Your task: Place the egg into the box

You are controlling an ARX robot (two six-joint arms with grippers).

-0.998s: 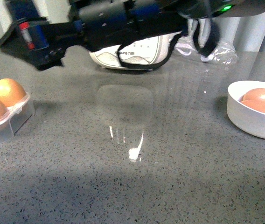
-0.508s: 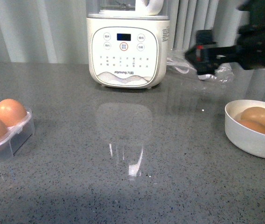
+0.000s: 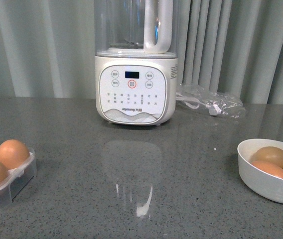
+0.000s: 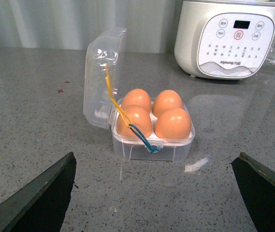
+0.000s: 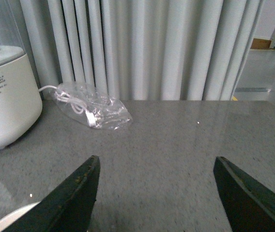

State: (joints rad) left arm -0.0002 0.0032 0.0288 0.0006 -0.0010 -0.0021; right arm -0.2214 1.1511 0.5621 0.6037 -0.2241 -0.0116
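Observation:
The box is a clear plastic case with its hinged lid standing open; several orange-brown eggs fill its cups. In the front view the box sits at the left edge. More eggs lie in a white bowl at the right. My left gripper is open, short of the box, with bare table between its fingers. My right gripper is open over bare table, holding nothing. Neither arm shows in the front view.
A white blender stands at the back centre, with a clear bag of cable to its right. A yellow and blue cord hangs across the box. The bowl's rim edges into the right wrist view. Grey curtains close the back.
A dark arm that crossed the front view a second ago swept right and left the picture. The whole scene has shifted lower in that view.

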